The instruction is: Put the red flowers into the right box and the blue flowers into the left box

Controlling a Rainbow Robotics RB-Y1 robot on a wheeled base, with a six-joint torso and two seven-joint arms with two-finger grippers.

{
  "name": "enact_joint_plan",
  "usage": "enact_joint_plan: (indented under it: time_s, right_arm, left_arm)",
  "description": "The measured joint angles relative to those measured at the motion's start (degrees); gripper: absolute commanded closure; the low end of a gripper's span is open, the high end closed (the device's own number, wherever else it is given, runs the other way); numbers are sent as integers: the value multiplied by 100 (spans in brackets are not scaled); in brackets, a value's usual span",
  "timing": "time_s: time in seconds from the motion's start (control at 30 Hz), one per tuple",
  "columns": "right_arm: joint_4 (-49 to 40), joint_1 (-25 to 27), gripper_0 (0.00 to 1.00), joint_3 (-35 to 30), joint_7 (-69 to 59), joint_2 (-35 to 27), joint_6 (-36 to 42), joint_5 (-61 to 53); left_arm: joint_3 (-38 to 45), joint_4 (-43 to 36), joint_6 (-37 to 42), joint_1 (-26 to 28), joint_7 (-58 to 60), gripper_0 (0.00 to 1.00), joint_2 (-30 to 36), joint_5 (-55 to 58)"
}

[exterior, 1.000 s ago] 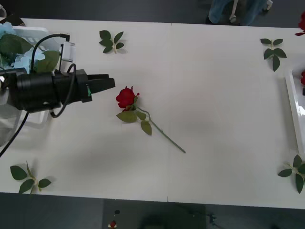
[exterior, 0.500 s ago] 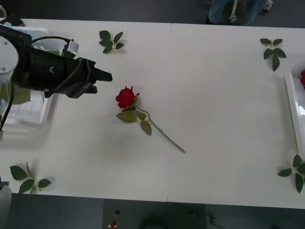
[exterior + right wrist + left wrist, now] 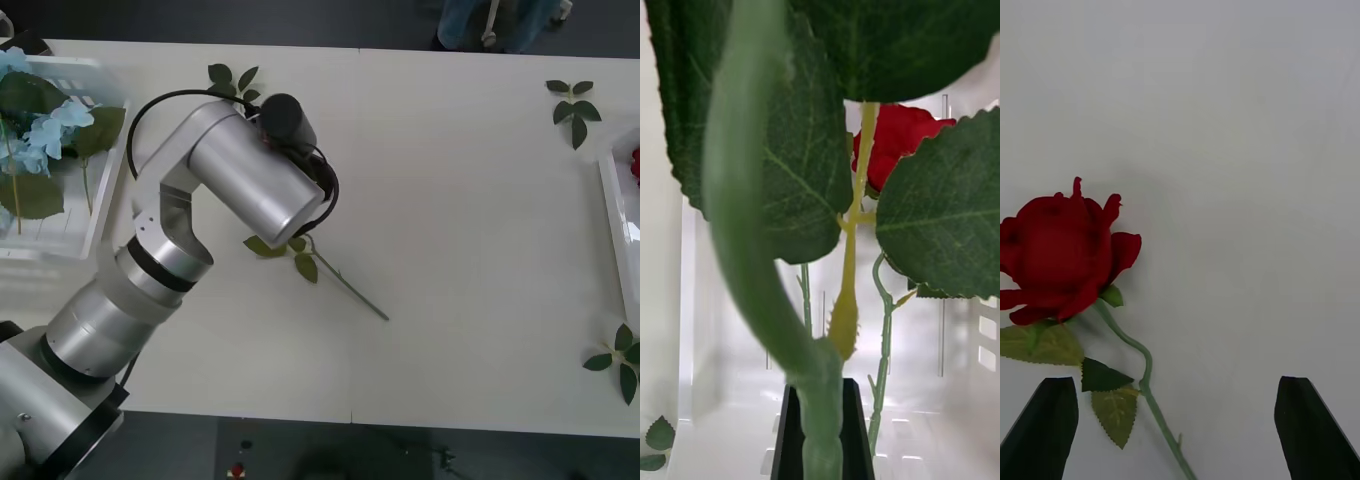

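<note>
Progress: I count pale blue fluffy flowers (image 3: 45, 135) already in the slotted white basket (image 3: 100, 215) at far left.
Left to do: one deep-red artificial rose (image 3: 1064, 259) lies mid-table, bloom under my left arm in the front view.
Left gripper (image 3: 1180, 431): black fingers spread wide, hovering above the rose, nothing held.
Right gripper (image 3: 822, 439): pinched on a thick green stem (image 3: 752, 225) over the plain white box (image 3: 622, 230) at the right edge; another red bloom (image 3: 895, 142) lies beyond.

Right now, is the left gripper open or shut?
Open. In the left wrist view the left gripper shows its two black fingers far apart, above the rose lying on the table.
</note>
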Motion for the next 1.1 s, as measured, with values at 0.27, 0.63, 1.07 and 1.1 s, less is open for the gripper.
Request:
enact_joint_plan:
  time_s: [0.27, 0.63, 1.07, 1.1]
  right_arm:
    - [-17, 0, 0, 0, -1, 0, 0, -195]
    - [-79, 0, 0, 0, -1, 0, 0, -349]
    - [-306, 0, 0, -168, -1, 415, 377, -1461]
    - [-304, 0, 0, -289, -1, 537, 522, -1461]
  left_arm:
    - [-574, 933, -201, -2, 954, 8, -445, -1148]
    - [-664, 1601, -269, 3, 975, 0, -463, -1698]
    - [-664, 1602, -893, 432, 943, 11, -138, -1708]
    - [-664, 1602, -931, 462, 939, 14, -110, -1708]
